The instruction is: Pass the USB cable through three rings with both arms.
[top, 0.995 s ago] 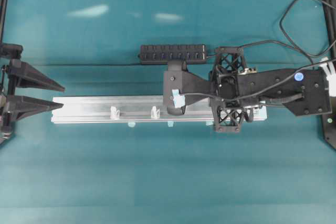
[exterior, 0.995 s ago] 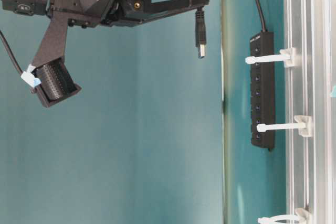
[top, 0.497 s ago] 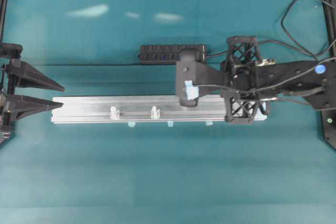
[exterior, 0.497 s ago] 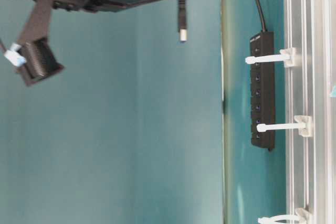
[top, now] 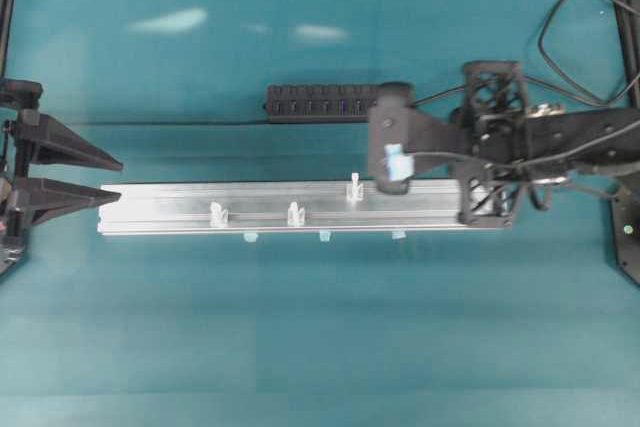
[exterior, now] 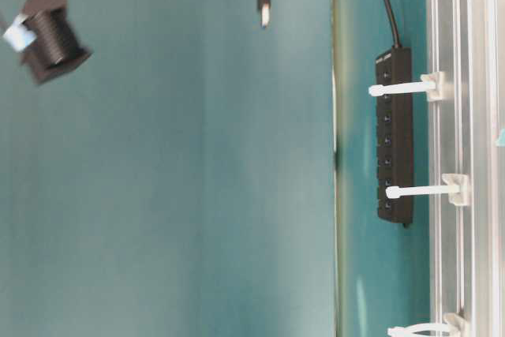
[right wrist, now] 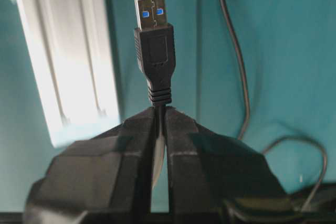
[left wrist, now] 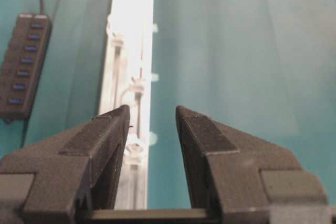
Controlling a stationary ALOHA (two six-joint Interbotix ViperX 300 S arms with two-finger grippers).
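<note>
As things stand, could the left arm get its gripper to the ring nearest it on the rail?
Probably yes. The left gripper sits open at the rail's left end, with bare rail between it and the nearest ring; the right gripper is far off.

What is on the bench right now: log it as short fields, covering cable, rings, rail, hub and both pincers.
cable: USB cable clamped just behind its plug, plug free, through no ring
rings: three rings upright along the rail
rail: aluminium rail lying flat, lengthwise between the arms
hub: black hub beyond the rail
right pincer: right pincer shut on the cable, raised off the table
left pincer: left pincer open, empty, at the rail's end
</note>
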